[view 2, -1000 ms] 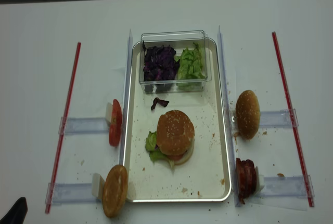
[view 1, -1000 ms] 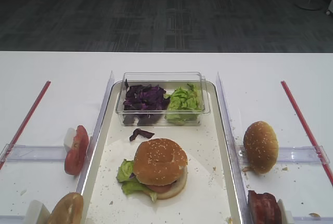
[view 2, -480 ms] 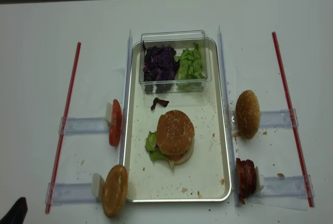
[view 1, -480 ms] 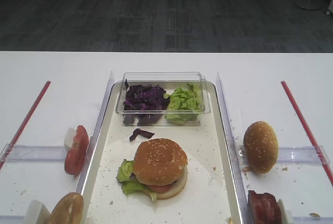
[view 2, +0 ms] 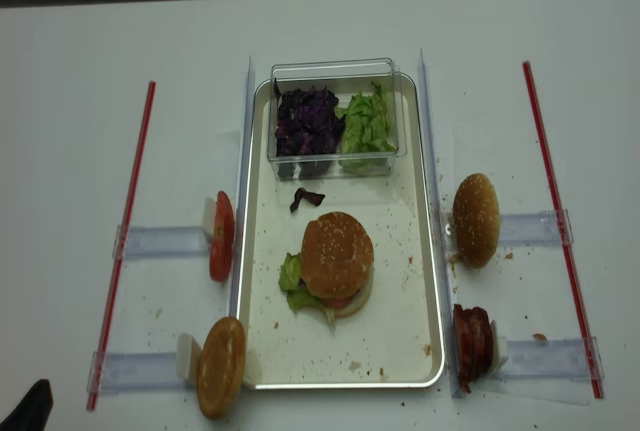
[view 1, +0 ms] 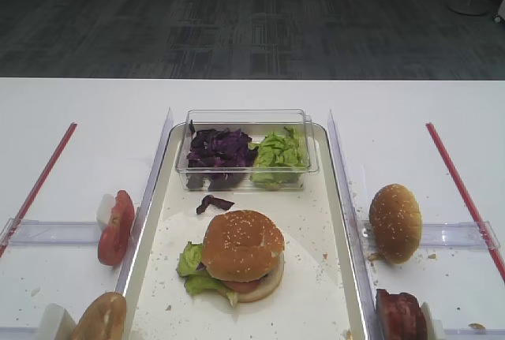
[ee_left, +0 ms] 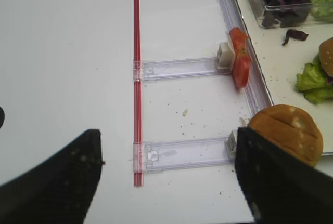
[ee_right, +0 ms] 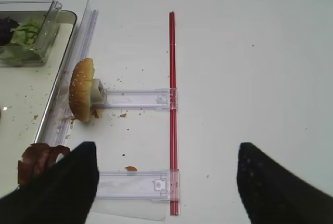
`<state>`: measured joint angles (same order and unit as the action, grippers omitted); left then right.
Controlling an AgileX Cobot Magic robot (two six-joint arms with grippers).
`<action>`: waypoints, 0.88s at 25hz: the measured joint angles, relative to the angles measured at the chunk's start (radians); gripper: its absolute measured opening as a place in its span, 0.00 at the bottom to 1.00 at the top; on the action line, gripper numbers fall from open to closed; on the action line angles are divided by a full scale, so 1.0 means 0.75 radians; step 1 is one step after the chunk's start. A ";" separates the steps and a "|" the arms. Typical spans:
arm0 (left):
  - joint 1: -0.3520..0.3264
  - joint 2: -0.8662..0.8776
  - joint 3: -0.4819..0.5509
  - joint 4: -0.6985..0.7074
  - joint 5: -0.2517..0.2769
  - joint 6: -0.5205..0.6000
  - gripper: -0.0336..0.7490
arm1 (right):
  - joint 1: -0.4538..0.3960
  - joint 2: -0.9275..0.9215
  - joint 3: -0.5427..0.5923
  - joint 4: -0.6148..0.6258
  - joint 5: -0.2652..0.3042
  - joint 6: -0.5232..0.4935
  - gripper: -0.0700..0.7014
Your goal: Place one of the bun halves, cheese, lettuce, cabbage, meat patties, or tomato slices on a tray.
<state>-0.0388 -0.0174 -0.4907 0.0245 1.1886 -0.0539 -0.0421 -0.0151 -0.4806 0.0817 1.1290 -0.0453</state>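
Exterior high view: nearest on the white bench [view 1: 79, 111], a glossy seedless bun [view 1: 101, 318] and dark reddish-brown meat patties [view 1: 401, 316] flank the long silver-rimmed tray [view 1: 348, 237]. On its floor sits a sesame-seeded bun top [view 1: 243, 245] over crinkly green lettuce [view 1: 197, 270]. Farther back, a clear plastic tub [view 1: 246, 149] holds purple cabbage [view 1: 218, 151]. The right tool [ee_right: 166, 182] and left tool [ee_left: 166, 180] both stand with fingers spread wide, gripping nothing.

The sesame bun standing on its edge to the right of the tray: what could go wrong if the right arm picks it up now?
The sesame bun stands on edge against a small white block, so a push may tip or roll it. It is close to the tray rim and the clear rail, which a finger could strike. Crumbs may scatter.
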 joint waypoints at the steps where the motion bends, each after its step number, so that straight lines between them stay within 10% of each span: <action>1: 0.000 0.000 0.000 0.000 0.000 0.000 0.67 | 0.000 0.000 0.000 0.000 0.000 0.000 0.83; 22: 0.000 0.000 0.000 0.000 0.000 0.000 0.67 | 0.000 0.000 0.000 0.000 0.000 0.000 0.83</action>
<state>-0.0388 -0.0174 -0.4907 0.0245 1.1886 -0.0539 -0.0421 -0.0151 -0.4806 0.0817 1.1290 -0.0453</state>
